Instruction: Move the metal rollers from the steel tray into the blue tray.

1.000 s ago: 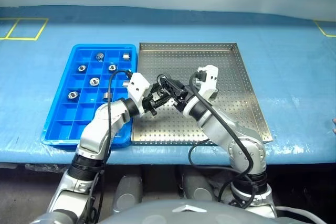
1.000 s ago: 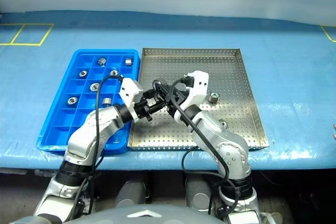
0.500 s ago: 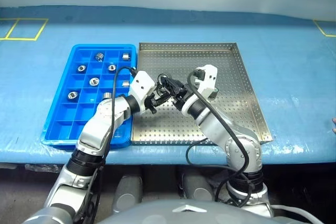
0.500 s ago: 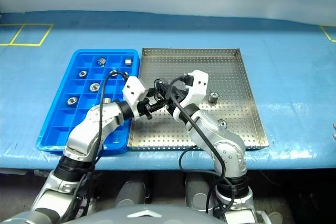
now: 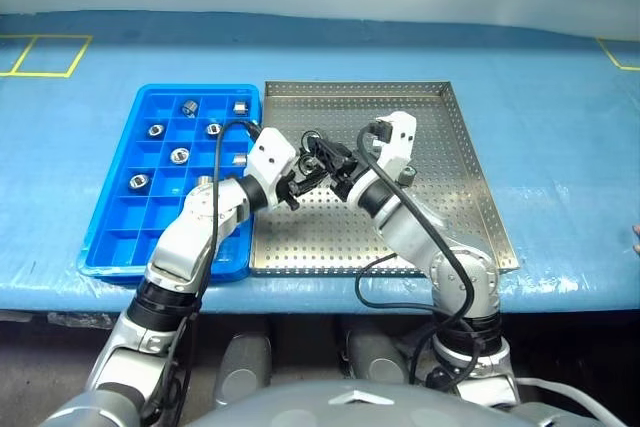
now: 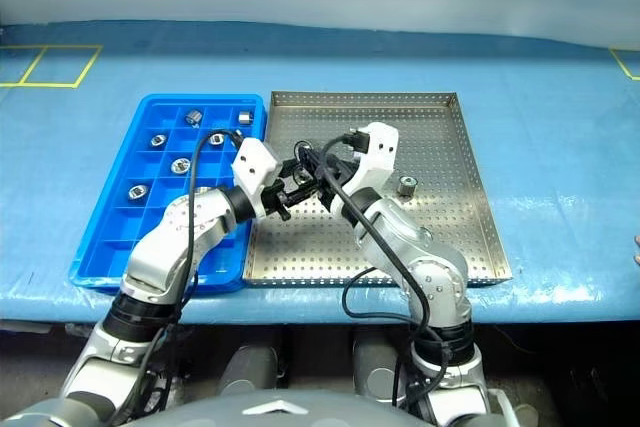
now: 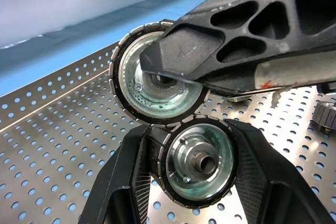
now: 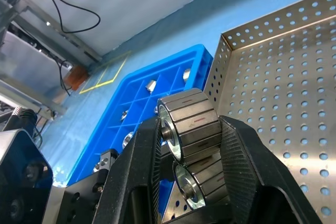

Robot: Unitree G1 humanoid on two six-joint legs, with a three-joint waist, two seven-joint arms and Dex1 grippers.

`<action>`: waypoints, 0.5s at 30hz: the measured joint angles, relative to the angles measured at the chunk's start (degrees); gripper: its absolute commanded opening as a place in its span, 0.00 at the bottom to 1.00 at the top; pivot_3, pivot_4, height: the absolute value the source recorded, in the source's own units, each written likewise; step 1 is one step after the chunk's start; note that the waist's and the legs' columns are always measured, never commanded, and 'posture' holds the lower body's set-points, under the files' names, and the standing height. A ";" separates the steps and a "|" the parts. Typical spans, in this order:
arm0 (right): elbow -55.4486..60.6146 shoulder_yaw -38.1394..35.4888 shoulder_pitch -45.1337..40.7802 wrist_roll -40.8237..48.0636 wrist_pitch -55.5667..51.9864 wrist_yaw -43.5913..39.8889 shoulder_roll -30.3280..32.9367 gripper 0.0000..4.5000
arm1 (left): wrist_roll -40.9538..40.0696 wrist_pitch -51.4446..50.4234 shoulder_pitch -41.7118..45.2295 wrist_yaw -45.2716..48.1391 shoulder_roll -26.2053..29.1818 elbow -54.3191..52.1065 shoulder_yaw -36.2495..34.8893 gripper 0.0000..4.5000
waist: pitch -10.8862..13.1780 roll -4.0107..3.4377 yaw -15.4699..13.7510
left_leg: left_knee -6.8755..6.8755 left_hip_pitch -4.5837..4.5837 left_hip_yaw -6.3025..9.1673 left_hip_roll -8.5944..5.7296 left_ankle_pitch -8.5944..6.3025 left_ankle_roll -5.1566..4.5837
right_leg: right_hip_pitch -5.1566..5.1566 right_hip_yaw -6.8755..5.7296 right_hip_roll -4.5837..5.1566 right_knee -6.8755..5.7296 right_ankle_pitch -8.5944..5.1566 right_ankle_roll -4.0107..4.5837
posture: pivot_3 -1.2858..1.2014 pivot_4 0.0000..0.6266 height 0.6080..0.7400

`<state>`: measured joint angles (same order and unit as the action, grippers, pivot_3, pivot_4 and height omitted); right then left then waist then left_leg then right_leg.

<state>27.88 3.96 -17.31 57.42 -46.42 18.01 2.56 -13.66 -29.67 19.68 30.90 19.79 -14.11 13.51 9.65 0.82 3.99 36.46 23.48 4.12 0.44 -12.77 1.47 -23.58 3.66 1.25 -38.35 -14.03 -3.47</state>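
Steel glints between both pincers, which are meeting low over the steel tray point(image 5: 470, 177) just beside its edge nearest the blue tray point(image 5: 120, 227). The left gripper point(image 7: 195, 148) is clamping one of the metal rollers point(image 7: 198, 162) between its black fingers, and the right gripper point(image 8: 188, 129) is clamping a second roller point(image 8: 190, 125), so each is closed on a part rather than standing wide. In the left wrist view the two rollers are sitting rim against rim, the right one point(image 7: 157, 85) just past the left gripper's tips. Compared with a second ago, the left wrist is sitting further in toward the right gripper and the two are still meeting; the fingers themselves are keeping the same grip. This looks like a hand-over or a pairing of rollers being lined up, not yet a drop. Eight rollers are already lying in compartments of the blue tray, off to the left gripper's outer side, and another roller point(image 6: 407, 186) is resting on the steel tray beyond the right gripper, so work is remaining.
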 measured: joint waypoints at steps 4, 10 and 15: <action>0.02 -0.05 -1.78 0.13 0.00 0.43 1.84 0.29 | -0.27 0.26 0.61 -0.86 -0.90 -0.02 -0.09 0.42 | 0.00 0.00 0.01 | 0.36 0.08 0.00 -0.01 -0.06 -0.11 | 0.00 0.00 0.00 -0.18 0.01 -0.01 | 0.49 0.24 1.00; 0.58 -0.49 -4.44 1.36 0.00 1.27 3.90 0.29 | -0.41 1.17 2.09 -1.36 -1.75 -0.02 -0.62 0.42 | 0.00 0.00 0.03 | 0.67 0.09 -0.06 -0.03 -0.08 -0.13 | 0.04 0.06 -0.01 -0.31 0.09 -0.16 | 0.49 0.24 1.00; 1.86 -0.50 -5.80 1.41 0.00 1.81 6.32 0.29 | -0.42 1.62 3.16 -1.70 -2.54 0.00 -0.60 0.42 | 0.00 0.00 0.12 | 0.70 0.11 -0.09 -0.05 -0.08 -0.14 | 0.03 0.12 -0.01 -0.31 0.13 -0.17 | 0.49 0.24 1.00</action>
<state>29.75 3.46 -23.11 58.83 -46.42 19.82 8.88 -14.08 -28.05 22.85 29.20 17.24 -14.12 12.91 9.66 0.82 4.11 37.16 23.58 4.02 0.39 -12.84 1.33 -23.55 3.78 1.24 -38.66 -13.90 -3.64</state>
